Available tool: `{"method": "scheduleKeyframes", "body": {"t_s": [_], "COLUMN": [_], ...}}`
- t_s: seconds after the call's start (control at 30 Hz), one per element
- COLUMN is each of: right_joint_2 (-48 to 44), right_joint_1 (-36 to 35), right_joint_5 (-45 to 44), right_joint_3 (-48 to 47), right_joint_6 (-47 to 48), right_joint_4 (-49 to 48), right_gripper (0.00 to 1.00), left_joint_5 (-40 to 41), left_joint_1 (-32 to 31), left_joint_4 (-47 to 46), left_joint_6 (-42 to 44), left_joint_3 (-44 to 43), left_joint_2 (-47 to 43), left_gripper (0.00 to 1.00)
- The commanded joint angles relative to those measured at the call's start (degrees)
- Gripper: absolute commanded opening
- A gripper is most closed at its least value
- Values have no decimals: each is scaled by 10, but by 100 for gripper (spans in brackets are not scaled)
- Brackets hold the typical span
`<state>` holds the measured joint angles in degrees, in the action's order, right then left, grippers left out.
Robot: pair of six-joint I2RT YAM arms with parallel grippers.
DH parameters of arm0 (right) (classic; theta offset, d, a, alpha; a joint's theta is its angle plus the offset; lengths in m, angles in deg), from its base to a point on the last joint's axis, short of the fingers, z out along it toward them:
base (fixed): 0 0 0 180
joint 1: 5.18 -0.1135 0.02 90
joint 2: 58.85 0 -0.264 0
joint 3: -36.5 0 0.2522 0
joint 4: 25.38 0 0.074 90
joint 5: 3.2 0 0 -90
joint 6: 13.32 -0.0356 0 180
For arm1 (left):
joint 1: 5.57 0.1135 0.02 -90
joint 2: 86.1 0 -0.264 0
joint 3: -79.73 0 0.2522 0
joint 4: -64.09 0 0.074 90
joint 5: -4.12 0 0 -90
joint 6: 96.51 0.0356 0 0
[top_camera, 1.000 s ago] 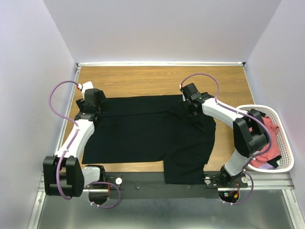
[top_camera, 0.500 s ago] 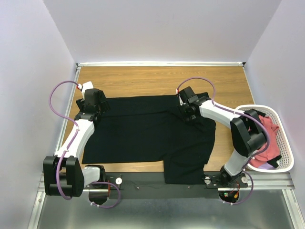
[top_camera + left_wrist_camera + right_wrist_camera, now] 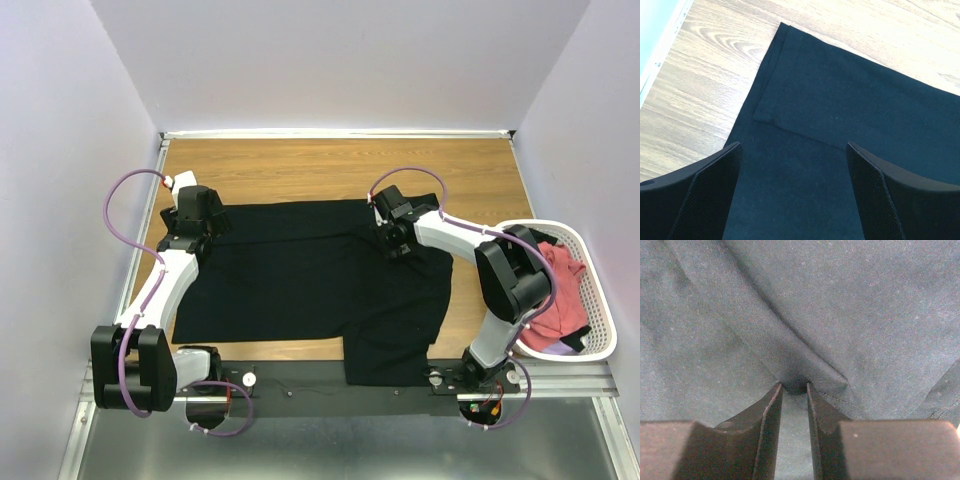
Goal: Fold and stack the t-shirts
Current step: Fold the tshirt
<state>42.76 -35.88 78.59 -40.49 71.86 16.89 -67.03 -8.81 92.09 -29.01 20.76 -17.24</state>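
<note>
A large black t-shirt lies spread on the wooden table, its near right part hanging over the front rail. My right gripper is at the shirt's far right part, closing on a ridge of the black cloth; the fold bunches between its fingertips. My left gripper hovers open over the shirt's far left corner, and the cloth's hemmed edge lies flat between its wide-apart fingers. Salmon-red t-shirts lie crumpled in the basket at the right.
A white mesh basket stands at the table's right edge, close to the right arm's elbow. Bare wood runs along the far side. A metal rail borders the near edge, and purple walls close in on three sides.
My right gripper has moved down onto the shirt. The left gripper has stayed where it was, open.
</note>
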Motion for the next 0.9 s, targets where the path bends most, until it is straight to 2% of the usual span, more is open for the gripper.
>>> {"method": "scheduleKeyframes", "body": {"t_s": [0.0, 0.03, 0.07, 0.17, 0.23, 0.6, 0.87], "right_joint_2": [12, 11, 9, -1, -11, -45, -54], "right_joint_1": [-3, -3, -3, -3, -2, -3, -2], "right_joint_5": [-3, -4, -6, -6, -2, 25, 76], "right_joint_3": [11, 11, 11, 10, 8, -21, -41], "right_joint_6": [3, 4, 4, 4, 3, 0, 8], "right_joint_4": [5, 5, 5, 7, 9, 50, 79], "right_gripper": [30, 28, 19, 6, 3, 3, 3], "left_joint_5": [-1, -1, -1, -1, -1, 0, -2], "left_joint_1": [0, 0, 0, 0, 0, 0, 0], "left_joint_4": [-6, -6, -6, -6, -5, -6, -4], "left_joint_6": [2, 2, 2, 2, 2, 3, 3], "left_joint_3": [-13, -12, -13, -12, -12, -11, -11], "left_joint_2": [0, 1, 1, 1, 0, 1, 5], "left_gripper": [91, 91, 91, 91, 91, 91, 91]}}
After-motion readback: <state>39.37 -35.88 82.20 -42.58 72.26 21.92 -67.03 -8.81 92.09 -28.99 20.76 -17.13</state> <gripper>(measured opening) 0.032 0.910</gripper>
